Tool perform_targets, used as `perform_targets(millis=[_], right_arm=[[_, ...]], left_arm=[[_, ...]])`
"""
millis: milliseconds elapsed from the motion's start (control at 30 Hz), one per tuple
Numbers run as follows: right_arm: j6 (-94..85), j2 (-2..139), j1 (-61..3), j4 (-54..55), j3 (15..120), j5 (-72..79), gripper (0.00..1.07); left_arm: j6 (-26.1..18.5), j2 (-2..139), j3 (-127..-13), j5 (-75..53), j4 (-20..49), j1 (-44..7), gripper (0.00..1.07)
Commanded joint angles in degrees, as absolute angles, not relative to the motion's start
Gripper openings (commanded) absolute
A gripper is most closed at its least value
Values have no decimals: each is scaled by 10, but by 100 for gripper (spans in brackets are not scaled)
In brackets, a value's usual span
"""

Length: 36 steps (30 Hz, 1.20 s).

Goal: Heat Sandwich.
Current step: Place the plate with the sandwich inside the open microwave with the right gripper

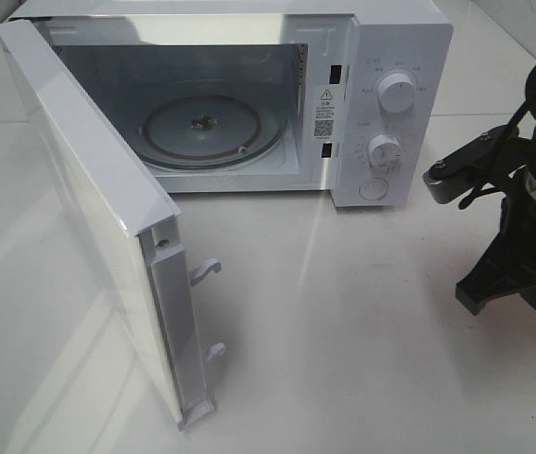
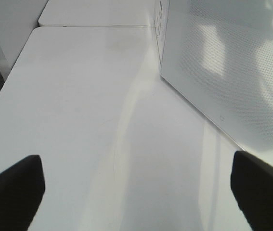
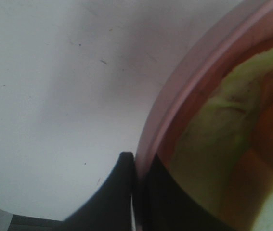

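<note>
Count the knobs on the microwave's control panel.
2. One knob at the top of the panel, the other right below it. The round button beneath isn't counted.

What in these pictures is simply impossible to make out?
- Sandwich: right wrist view, blurred by closeness and cut off by the edge.
- Pink plate: mostly cut off there; in the exterior high view, only a sliver of rim shows below the right arm at the right edge.
- Microwave dial labels: exterior high view, too small to read.
- Left gripper: left wrist view shows only two dark fingertip corners.
</note>
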State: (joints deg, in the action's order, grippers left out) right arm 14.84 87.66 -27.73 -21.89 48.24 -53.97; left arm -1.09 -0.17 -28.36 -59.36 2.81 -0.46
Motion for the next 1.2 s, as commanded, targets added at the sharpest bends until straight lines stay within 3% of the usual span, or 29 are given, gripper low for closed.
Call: perform_targets(millis=[33,833,1200], right_arm=[[139,867,-309,-228,481,-561,0],[54,867,-484,-241,481,-588,0],[-39,867,-516,-240,481,-567,0]], left_arm=[[-10,-17,-282,-589,30,-2,101],[-10,-17,-282,-589,30,-2,101],[-10,-17,-282,-589,30,-2,101]])
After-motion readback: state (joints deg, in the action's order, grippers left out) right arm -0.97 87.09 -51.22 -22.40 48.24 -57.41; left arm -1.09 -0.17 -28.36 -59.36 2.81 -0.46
